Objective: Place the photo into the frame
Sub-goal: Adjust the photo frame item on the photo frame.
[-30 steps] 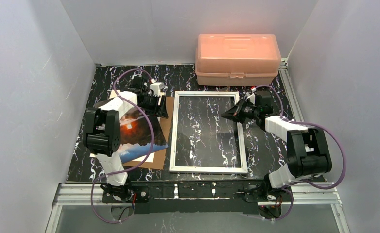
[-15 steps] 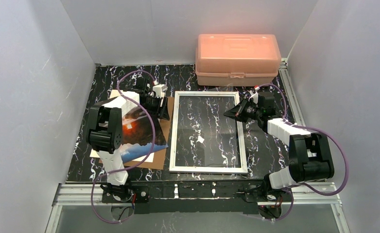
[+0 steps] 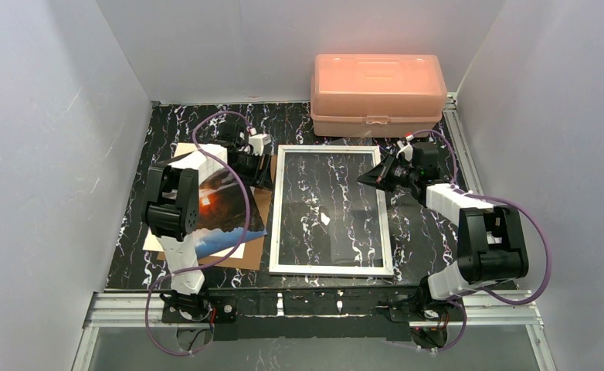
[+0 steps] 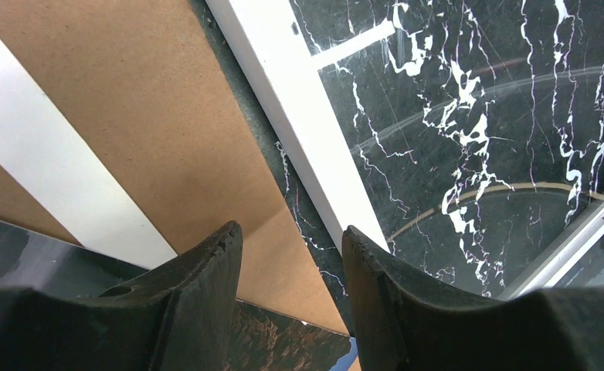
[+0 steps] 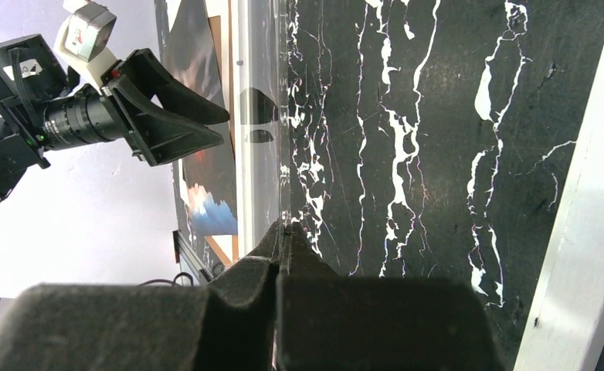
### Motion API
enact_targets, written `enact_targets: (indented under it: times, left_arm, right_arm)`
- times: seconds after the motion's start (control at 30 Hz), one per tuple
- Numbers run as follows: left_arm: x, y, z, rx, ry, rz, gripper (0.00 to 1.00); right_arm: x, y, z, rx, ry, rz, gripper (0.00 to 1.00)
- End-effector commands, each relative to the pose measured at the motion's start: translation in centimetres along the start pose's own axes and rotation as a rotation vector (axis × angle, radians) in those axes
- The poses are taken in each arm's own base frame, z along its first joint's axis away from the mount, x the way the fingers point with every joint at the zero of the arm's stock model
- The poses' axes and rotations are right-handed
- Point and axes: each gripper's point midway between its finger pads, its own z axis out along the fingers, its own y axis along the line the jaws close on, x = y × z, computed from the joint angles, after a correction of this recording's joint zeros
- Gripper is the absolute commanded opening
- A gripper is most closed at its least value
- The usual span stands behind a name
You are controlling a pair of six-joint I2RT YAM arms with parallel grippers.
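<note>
The white frame point(image 3: 276, 224) lies flat mid-table. My right gripper point(image 3: 372, 175) is shut on the right edge of its clear pane point(image 3: 326, 193) and holds that side up off the frame. In the right wrist view the pane point(image 5: 264, 116) stands edge-on ahead of the gripper point(image 5: 287, 230), with the frame's white bar point(image 5: 585, 232) at right. The photo point(image 3: 222, 209) lies left of the frame on a brown board point(image 3: 256, 232). My left gripper point(image 3: 262, 174) hovers open above the board point(image 4: 152, 116) beside the frame's left bar point(image 4: 299, 116), with nothing between its fingers point(image 4: 214, 263). The photo's corner point(image 4: 283, 340) shows below.
A pink plastic box point(image 3: 376, 85) stands at the back, just behind the frame. A white sheet point(image 3: 237, 249) lies under the photo on the board. Grey walls close in on the left, right and back.
The left gripper has moved a little toward the back right and its jaws have narrowed. The right gripper has shifted slightly back with the pane's edge.
</note>
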Motion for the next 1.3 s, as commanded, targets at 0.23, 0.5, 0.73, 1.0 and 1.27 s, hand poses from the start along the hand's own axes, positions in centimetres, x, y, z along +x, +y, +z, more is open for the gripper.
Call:
enact_targets:
  times: [0.23, 0.5, 0.73, 1.0, 1.27]
  left_arm:
    - [-0.6, -0.7, 0.3, 0.021, 0.002, 0.019, 0.45]
    - [-0.6, -0.7, 0.8, 0.022, 0.009, 0.024, 0.44]
    - [-0.5, -0.9, 0.9, 0.028, 0.012, 0.027, 0.44]
    - [-0.7, -1.0, 1.0, 0.036, 0.009, 0.027, 0.44]
    - [-0.6, -1.3, 1.2, 0.042, 0.017, 0.036, 0.43]
  right_arm:
    - [-1.0, 0.8, 0.1, -0.035, 0.030, -0.043, 0.01]
    - [-1.5, 0.8, -0.2, -0.030, 0.018, -0.053, 0.01]
    - [-1.6, 0.6, -0.4, -0.022, 0.011, -0.050, 0.01]
    - [-1.4, 0.3, -0.8, -0.005, -0.001, -0.044, 0.01]
    - [-1.8, 0.4, -0.7, -0.010, -0.006, -0.048, 0.01]
